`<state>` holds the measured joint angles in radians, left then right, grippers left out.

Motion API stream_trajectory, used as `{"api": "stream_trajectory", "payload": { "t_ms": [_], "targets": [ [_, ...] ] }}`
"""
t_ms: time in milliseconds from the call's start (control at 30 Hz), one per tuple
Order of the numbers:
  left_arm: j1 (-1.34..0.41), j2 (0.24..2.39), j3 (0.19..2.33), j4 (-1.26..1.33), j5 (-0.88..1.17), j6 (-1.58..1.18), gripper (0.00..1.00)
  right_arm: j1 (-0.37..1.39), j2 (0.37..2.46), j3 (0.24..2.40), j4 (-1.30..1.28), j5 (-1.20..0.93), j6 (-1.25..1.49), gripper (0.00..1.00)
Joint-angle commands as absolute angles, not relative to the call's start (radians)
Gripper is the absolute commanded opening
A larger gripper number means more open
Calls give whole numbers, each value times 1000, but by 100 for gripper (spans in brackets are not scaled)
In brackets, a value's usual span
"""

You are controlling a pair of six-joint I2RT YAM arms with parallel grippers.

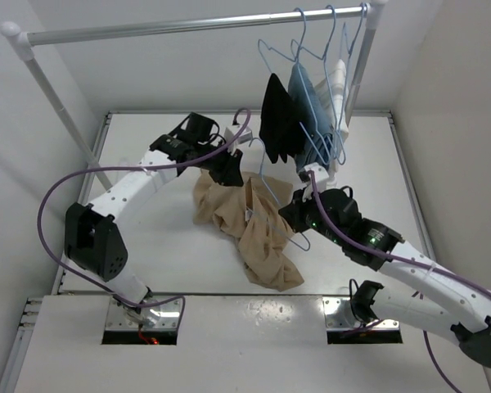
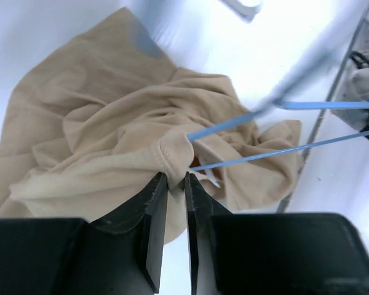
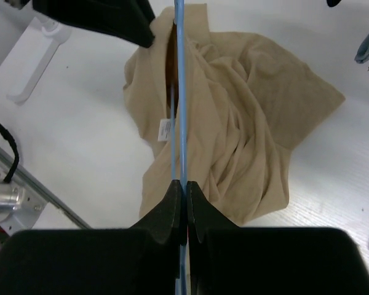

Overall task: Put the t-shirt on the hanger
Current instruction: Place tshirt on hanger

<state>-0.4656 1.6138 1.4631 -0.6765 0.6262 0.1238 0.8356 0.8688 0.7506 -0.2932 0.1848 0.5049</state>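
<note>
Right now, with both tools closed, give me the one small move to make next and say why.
Probably slide the right tool forward a little, feeding the hanger deeper into the t-shirt. The right tool is shut on the hanger's wire, whose far end just enters the neck opening, and the left tool pinches the cloth at that opening.

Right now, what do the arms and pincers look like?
The left arm and right arm: white links, black joint housings, a purple cable looped along each. The left pincer and right pincer: black, two flat tapering fingers.
</note>
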Motion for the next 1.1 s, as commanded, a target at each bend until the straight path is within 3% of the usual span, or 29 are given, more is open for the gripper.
{"api": "stream_trajectory", "payload": {
  "t_ms": [0,267,467,600,700,733,800,933,1067],
  "targets": [
    [-474,1571,1508,-689,716,84,23,838,871,710,-118,238,495,0],
    [-494,1571,1582,-689,755,84,22,838,871,594,58,238,495,0],
    [-465,1562,1531,-698,671,245,23,838,871,505,135,229,495,0],
    [-385,1540,1470,-672,594,477,33,838,842,456,155,229,495,0],
    [-322,1484,1326,-570,658,756,49,838,833,445,155,229,495,0],
    [-312,1447,1277,-525,679,893,63,838,833,445,155,229,495,0],
    [-298,1434,1154,-359,745,972,79,838,824,445,155,210,495,0],
    [-310,1550,1199,-290,853,1043,86,838,824,445,164,190,486,0],
    [-330,1712,1324,-337,906,1128,86,838,824,436,164,190,486,0]
  ]
}}
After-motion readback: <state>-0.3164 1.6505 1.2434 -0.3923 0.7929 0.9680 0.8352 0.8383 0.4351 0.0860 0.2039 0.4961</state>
